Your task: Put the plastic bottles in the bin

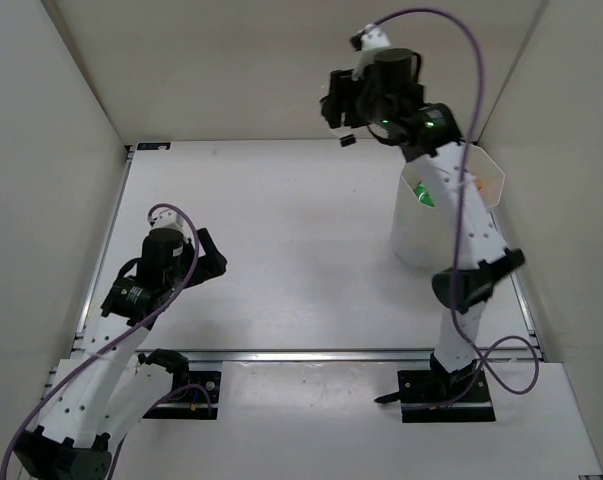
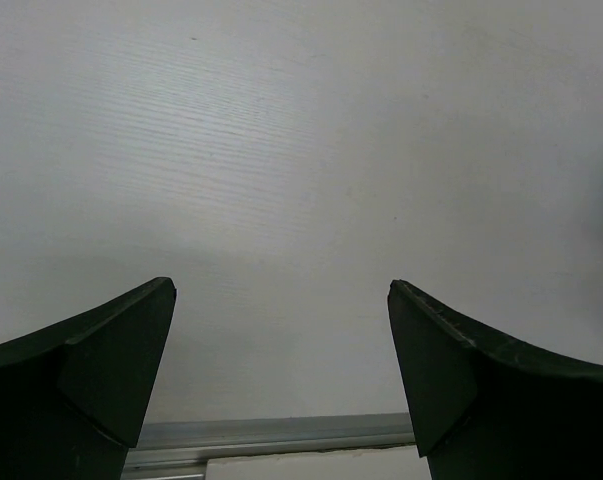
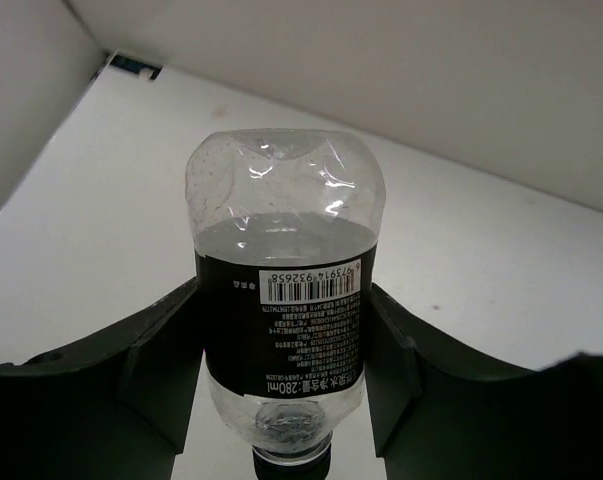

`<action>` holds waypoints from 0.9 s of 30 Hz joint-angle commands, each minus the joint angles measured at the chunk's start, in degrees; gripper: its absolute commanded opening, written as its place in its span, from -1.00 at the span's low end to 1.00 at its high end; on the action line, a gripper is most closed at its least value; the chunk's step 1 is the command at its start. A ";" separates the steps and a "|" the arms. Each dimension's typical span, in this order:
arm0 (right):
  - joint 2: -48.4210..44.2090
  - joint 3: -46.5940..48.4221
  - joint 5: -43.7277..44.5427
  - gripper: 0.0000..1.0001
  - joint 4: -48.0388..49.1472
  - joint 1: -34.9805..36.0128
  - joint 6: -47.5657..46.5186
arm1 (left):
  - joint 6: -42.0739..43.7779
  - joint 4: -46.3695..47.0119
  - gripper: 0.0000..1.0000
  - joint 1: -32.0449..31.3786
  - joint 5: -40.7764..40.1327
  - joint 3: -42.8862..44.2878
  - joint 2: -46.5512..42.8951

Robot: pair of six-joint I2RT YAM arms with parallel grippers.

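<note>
Top view: the tall translucent white plastic bin (image 1: 413, 238) sits on the white table (image 1: 281, 220) with a green item (image 1: 424, 196) showing inside it. The right gripper (image 1: 344, 112) hangs high, off the bin's far-left side. The left gripper (image 1: 207, 256) is low and well to the bin's left.

Left wrist cam: its fingers (image 2: 101, 370) are spread wide over the table.

Right wrist cam: the fingers (image 3: 131, 380) are clamped on a clear plastic bottle with a dark label (image 3: 284, 330), black cap toward the camera, so it's outside the bin.
</note>
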 commanded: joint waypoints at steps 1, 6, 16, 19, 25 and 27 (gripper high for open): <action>-11.52 -11.22 2.69 -0.96 1.95 -2.76 -4.51 | -0.71 8.20 0.97 -1.73 3.90 -1.22 3.08; -30.66 -33.57 -4.20 -0.98 9.75 -18.20 -0.06 | -0.71 13.29 0.98 -3.66 5.40 -0.34 9.22; -39.05 -56.54 -11.81 -0.65 19.09 -34.07 2.16 | -1.51 13.93 0.97 -9.37 4.35 8.26 21.97; -37.91 -56.80 -8.56 0.53 19.78 -32.32 3.30 | -2.02 12.95 0.97 -10.43 4.34 10.30 24.09; -36.94 -55.57 -5.72 0.98 21.90 -30.02 4.97 | -2.74 8.39 0.96 -11.04 4.00 15.12 26.64; -37.47 -54.87 -8.01 0.98 22.25 -30.02 5.06 | -3.43 6.63 0.97 -12.01 2.15 17.15 28.04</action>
